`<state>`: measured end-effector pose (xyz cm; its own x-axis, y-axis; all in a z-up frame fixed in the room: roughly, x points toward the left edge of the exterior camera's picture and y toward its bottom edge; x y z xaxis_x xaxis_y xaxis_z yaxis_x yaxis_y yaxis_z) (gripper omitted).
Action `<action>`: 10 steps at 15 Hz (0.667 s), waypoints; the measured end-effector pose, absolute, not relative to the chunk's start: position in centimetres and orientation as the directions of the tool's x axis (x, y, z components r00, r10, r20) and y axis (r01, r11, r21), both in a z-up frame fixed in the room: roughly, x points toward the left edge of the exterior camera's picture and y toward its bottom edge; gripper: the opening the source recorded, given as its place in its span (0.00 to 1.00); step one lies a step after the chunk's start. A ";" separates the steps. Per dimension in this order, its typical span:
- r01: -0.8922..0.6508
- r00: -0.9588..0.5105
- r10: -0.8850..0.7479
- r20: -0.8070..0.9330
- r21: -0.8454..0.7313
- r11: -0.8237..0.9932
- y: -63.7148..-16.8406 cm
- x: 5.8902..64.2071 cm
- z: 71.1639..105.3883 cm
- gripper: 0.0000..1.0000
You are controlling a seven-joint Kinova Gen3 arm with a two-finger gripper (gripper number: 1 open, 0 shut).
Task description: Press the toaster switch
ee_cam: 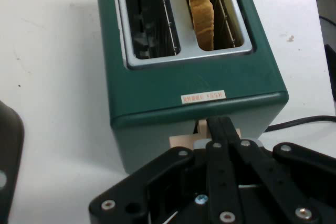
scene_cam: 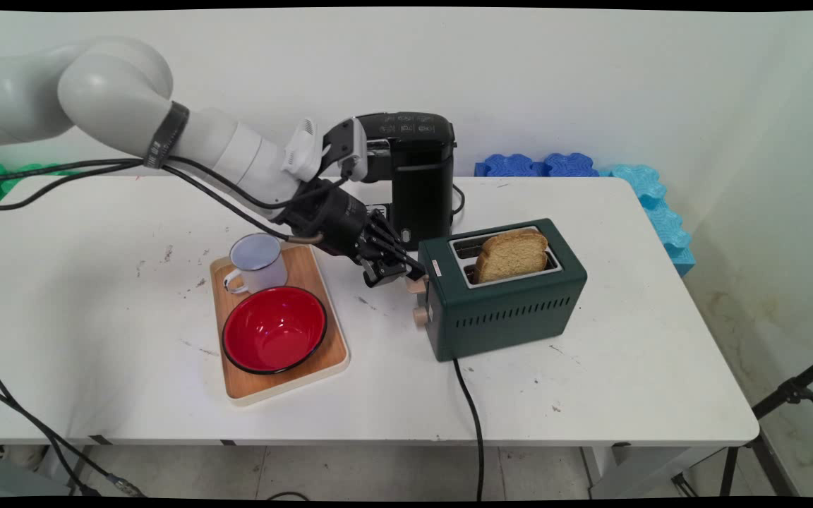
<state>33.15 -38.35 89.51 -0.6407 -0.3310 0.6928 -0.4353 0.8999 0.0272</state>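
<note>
Toaster (scene_cam: 504, 296), dark green, stands centre-right on the white table (scene_cam: 625, 367) (bread slice (scene_cam: 511, 255) in its nearer slot). Gripper (scene_cam: 413, 274), fingers drawn together, presses on the beige lever (ee_cam: 185, 141) at the toaster's left end. Small label (ee_cam: 203, 97) on top: writing unreadable.

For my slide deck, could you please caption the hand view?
Shut gripper at the beige lever of a green toaster, with one bread slice in its slot.
</note>
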 end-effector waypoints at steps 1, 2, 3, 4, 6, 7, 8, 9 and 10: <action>-0.435 -0.642 -0.332 0.691 0.028 0.900 -38.4 33.0 89.3 0.00; -0.435 -0.644 -0.332 0.690 0.028 0.900 -38.5 32.9 89.2 0.00; -0.435 -0.645 -0.332 0.688 0.027 0.900 -38.5 32.8 89.0 0.00; -0.435 -0.647 -0.333 0.686 0.027 0.900 -38.6 32.7 88.8 0.00; -0.438 -0.649 -0.336 0.683 0.027 0.899 -38.7 32.6 88.5 0.00; -0.440 -0.649 -0.338 0.682 0.026 0.898 -38.7 32.5 88.4 0.00; -0.442 -0.649 -0.340 0.680 0.027 0.897 -38.8 32.4 88.2 0.00; -0.444 -0.649 -0.342 0.679 0.027 0.896 -38.8 32.4 88.1 0.00; -0.447 -0.650 -0.345 0.677 0.027 0.894 -38.9 32.3 87.9 0.00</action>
<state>32.34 -38.89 87.94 -0.6496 -0.3450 0.6775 -0.4471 0.8941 0.0266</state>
